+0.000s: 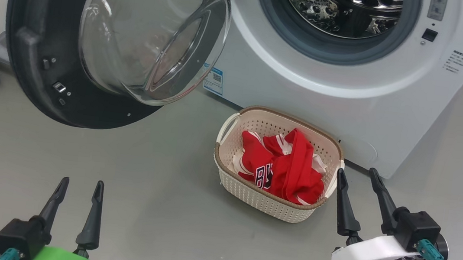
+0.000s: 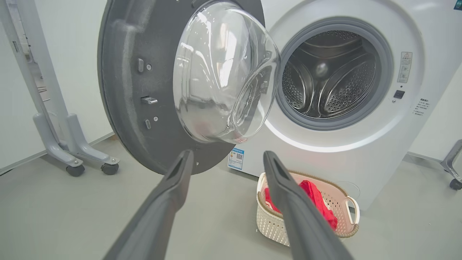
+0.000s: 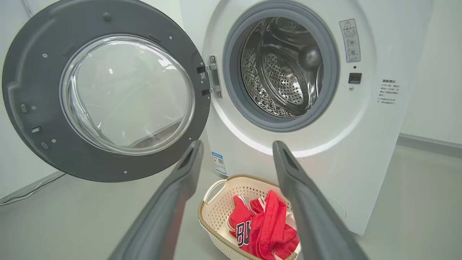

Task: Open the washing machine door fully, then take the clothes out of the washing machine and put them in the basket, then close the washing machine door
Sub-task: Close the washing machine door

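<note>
Clothes (image 1: 292,172), red jerseys, lie in the cream perforated plastic basket (image 1: 250,195) by the white washing machine (image 1: 288,88), its round black-rimmed glass door (image 1: 32,37) open at left. My left gripper (image 1: 81,183) hovers near left, my right gripper (image 1: 357,172) beside the basket, fingers of both spread, empty.

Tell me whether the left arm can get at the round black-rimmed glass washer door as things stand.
Probably yes: the open left pincer faces the round black-rimmed door, with bare grey floor between; the cream plastic basket sits aside.
</note>
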Motion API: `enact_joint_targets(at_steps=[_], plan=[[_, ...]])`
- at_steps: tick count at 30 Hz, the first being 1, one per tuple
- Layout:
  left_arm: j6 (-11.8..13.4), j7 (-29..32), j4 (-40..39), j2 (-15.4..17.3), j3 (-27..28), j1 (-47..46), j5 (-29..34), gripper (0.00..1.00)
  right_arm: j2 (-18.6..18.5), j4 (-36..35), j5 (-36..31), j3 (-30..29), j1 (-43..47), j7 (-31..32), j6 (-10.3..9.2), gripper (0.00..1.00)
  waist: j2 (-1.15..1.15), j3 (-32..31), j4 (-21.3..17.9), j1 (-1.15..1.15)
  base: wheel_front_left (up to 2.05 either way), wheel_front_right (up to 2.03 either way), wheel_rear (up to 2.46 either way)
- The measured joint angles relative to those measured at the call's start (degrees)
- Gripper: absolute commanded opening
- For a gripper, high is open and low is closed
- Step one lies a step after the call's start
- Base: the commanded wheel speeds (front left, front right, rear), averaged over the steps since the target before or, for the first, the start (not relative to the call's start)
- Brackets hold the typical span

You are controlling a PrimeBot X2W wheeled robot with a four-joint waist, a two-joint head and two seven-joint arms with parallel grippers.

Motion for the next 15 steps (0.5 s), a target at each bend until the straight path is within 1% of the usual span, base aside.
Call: enact_joint_targets(at_steps=[6,10,15], plan=[[0.7,0.0,-1.63,0.0,1.63,1.03,0.0,1.0,0.0,0.18,-0.01,1.68,-0.18,0.0,0.25,1.0,0.0,0.72,1.83,0.0,0.0,0.0,0.0],[1.2,0.0,-2.18,-0.01,2.12,1.12,0.0,1.0,-0.02,0.79,0.0,2.56,-0.73,0.0,0.26,1.0,0.0,1.13,2.41,0.0,0.0,0.0,0.0],[1.24,0.0,-3.09,-0.01,2.5,1.66,0.0,1.0,-0.02,0.97,0.05,2.96,-1.46,0.0,0.29,1.0,0.0,1.12,2.57,0.0,0.0,0.0,0.0]])
